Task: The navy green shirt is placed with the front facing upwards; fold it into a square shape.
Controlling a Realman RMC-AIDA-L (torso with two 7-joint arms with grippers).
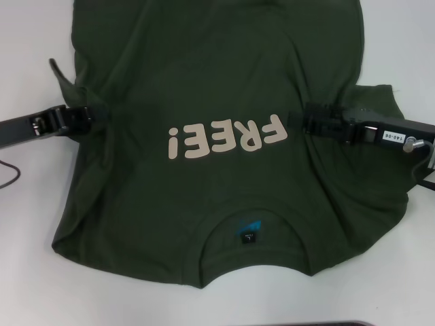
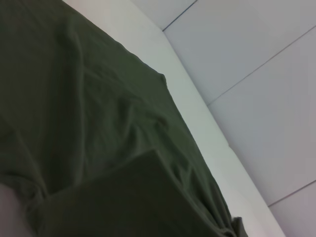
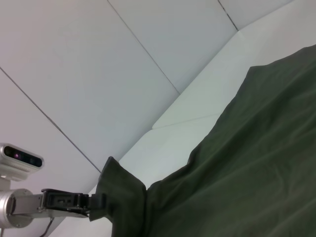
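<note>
The left gripper pinches the green shirt at its side, "FREE!" facing up.

The navy green shirt (image 1: 217, 176) lies spread on the white table (image 1: 27, 54), collar nearest the robot, and its pale "FREE!" print (image 1: 228, 136) reads upside down from the head camera. Inside the collar sits a small black-and-blue neck label (image 1: 248, 231), its lettering too small to read. The left gripper (image 1: 102, 114) is closed on bunched cloth at the shirt's left edge; the right gripper (image 1: 299, 122) is open at the fabric beside the print. A white tag (image 1: 394, 136) on the right arm reads "140-06".
</note>
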